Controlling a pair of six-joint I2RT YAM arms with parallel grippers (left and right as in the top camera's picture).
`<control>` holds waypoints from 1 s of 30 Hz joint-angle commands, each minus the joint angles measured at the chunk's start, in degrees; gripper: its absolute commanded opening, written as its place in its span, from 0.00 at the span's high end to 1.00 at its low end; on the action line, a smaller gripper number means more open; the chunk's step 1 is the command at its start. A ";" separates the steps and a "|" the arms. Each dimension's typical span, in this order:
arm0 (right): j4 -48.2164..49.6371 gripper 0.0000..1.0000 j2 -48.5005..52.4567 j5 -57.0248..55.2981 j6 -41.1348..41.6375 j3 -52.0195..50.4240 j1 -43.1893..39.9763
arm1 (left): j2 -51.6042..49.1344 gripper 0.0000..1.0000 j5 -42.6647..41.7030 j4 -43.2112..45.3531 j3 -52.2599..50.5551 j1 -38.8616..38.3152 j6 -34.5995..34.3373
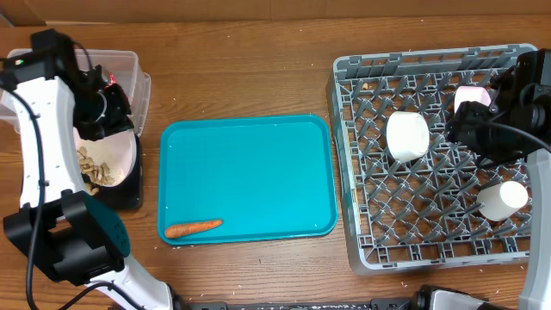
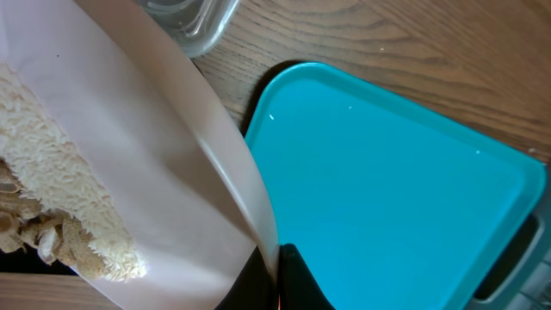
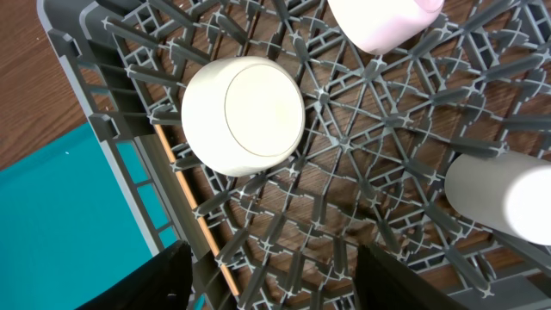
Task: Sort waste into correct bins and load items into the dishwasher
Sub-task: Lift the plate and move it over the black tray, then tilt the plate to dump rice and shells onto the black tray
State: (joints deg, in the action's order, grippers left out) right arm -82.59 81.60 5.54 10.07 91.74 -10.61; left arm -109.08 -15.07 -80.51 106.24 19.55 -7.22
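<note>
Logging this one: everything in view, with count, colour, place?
plate: 1, white, tilted over black tray, left
food scraps: beige, white, on plate
black tray: 1, under plate
clear tub: 1, back left
teal tray: 1, centre
carrot: 1, orange, on teal tray
rack: 1, grey, right
bowl: 1, white, rack centre
second bowl: 1, pinkish-white, rack back
cup: 1, white, rack front
chopstick: 1 seen, pale, rack's left edge
left gripper: shut on plate
right gripper: open, above rack

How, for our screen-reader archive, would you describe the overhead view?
The left gripper holds a tilted white plate of beige food scraps above a black tray at left. A carrot lies on the central teal tray; three white dishes sit in the grey rack at right.
</note>
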 commanded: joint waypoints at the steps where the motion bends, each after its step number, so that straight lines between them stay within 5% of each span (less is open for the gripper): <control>1: 0.07 0.37 -0.52 -0.35 -0.07 0.85 -0.17 | 0.74 0.96 -6.03 0.20 0.68 2.29 4.28; 30: -0.28 0.37 -0.52 -1.62 -0.11 0.85 -0.17 | 0.72 0.96 -28.94 -7.04 -0.13 16.20 28.52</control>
State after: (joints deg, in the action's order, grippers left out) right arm -83.13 81.60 4.43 10.07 91.74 -10.63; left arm -109.08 -39.48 -87.18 106.13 35.07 16.40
